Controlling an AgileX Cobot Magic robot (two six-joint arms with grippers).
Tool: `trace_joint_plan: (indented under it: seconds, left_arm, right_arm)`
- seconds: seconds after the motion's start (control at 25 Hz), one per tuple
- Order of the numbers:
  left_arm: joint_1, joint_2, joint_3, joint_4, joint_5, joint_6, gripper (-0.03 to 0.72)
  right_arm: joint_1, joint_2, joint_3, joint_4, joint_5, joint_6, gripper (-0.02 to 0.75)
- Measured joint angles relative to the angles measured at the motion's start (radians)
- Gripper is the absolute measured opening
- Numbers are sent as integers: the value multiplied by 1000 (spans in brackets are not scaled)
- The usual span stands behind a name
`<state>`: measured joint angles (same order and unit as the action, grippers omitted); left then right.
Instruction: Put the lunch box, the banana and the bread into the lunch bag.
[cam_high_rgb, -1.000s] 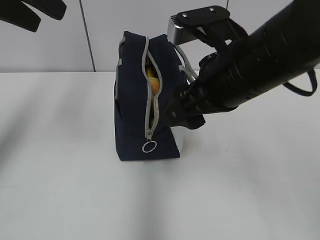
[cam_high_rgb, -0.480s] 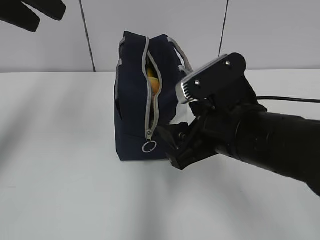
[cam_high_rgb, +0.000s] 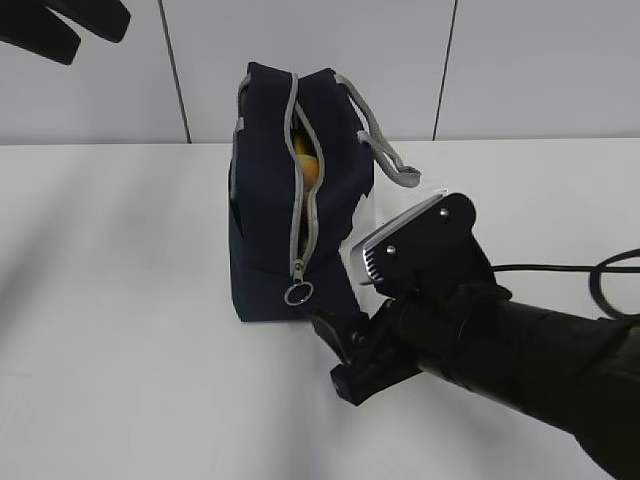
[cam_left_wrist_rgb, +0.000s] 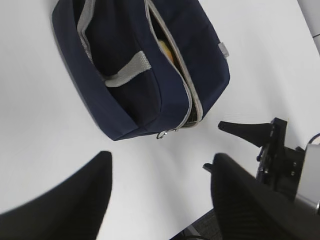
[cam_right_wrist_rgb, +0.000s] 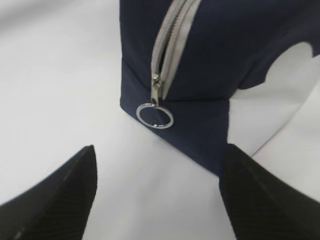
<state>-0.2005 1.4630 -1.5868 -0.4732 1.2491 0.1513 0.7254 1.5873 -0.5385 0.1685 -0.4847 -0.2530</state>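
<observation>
My right hand (cam_high_rgb: 335, 355) hovered empty, fingers apart, near the lunch bag (cam_high_rgb: 270, 220) on the counter (cam_high_rgb: 120, 350). I judged I should center on its ring pull (cam_right_wrist_rgb: 155, 115) before closing.

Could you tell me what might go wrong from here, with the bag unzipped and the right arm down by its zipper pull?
1. The ring pull is thin and hangs flat against the lunch bag; the right gripper, its jaws wide open, could close on fabric or miss it.
2. The bag stands upright, unsupported; the left gripper is up away from it, so tugging the pull might tip or drag it.
3. Something yellow shows in the gap and might catch the zipper.
</observation>
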Motion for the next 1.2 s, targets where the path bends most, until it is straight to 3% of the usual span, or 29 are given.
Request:
trace_joint_plan:
  seconds: [0.16,0.48,0.64,0.84,1.04,1.2]
  left_arm:
    - [0,0,0,0,0,0,435]
    - [0,2,0,1,0,0,434]
    - [0,16,0,1,0,0,434]
    - [0,33,0,2,0,0,434]
    - [0,53,9,13,-2,0,434]
    - [0,61,101,11,-17,9,434]
  right_arm:
    - [-39,65,0,-153,-52,135,562]
    - [-222,146,-22,-637,-156,498,503]
    - [-287,198,-65,-804,-184,605,498]
    - [-295,229,-95,-911,-214,636,496]
    - [-295,241,-95,-920,-246,637,495]
    - [-295,264,-96,-894,-256,624,495]
